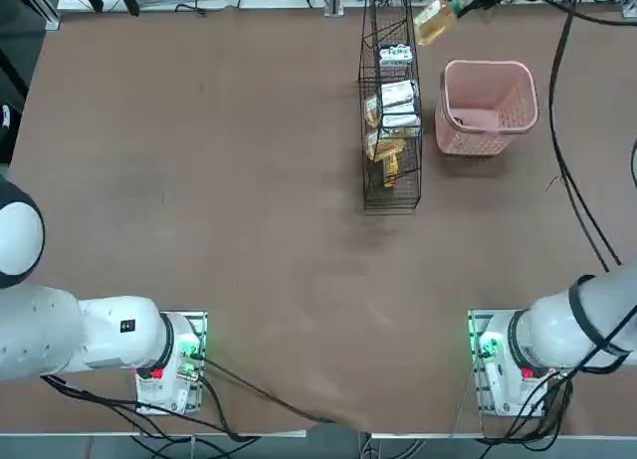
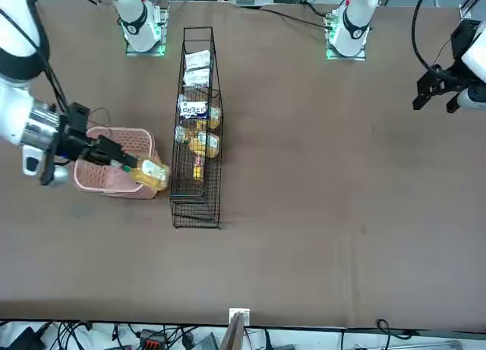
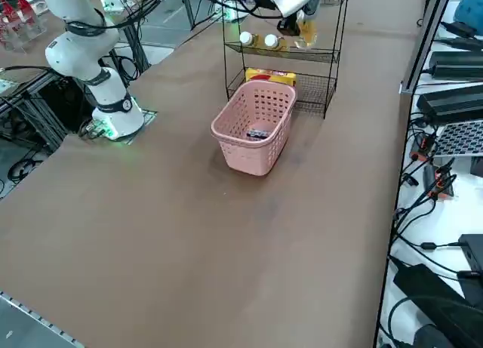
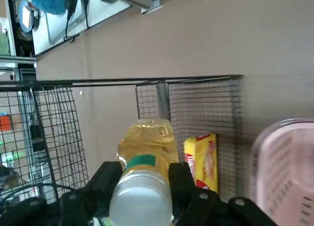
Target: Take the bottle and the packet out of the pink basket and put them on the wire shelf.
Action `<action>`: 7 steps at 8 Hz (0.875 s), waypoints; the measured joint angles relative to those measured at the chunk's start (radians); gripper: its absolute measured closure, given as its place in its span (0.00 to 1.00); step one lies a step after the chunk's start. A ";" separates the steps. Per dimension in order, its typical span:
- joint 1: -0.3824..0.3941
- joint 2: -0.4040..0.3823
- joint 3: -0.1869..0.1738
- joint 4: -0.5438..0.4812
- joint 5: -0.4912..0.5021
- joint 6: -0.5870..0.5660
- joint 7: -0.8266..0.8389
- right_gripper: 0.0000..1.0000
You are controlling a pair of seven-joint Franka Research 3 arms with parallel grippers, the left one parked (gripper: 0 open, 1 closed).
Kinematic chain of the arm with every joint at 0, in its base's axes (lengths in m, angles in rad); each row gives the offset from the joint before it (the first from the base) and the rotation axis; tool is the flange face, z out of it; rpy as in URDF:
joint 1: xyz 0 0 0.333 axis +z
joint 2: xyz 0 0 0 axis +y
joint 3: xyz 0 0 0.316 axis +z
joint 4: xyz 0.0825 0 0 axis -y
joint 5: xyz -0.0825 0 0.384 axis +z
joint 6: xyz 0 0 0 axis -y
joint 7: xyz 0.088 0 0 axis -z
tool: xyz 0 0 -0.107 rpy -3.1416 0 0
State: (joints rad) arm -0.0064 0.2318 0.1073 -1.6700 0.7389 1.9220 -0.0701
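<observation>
Black wire shelf (image 1: pixel 391 196): biggest item, next stop. I'd line up with a free tier gap and feed the load in base first, fairly level, palm clear of the uprights. Low entry could snag the tier's front wire; high entry could knock the tier above. Open only once the body is carried by the mesh, then back straight out.

Stock on it: white packets (image 2: pixel 197 60) high up, white-capped bottles (image 3: pixel 272 41) lying on a middle tier with caps outward, yellow-red packet (image 3: pixel 270 76) lower down.

Pink lattice basket (image 3: pixel 245 165): upright on the table, just beside the shelf, one small white packet with dark print (image 3: pixel 257 134) lying inside on the floor. Second pick, I'd say.

Amber bottle with a white cap (image 4: pixel 149 142): out of the basket, pinched near its neck in my right gripper (image 4: pixel 147 177), base pointing shelfward. Smooth round plastic, could roll in the pinch; firm but gentle squeeze.
</observation>
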 joint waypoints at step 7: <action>0.025 0.105 0.085 -0.021 0.004 0.061 0.024 0.45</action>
State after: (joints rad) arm 0.0188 0.3363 0.1928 -1.6911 0.7432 1.9834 -0.0458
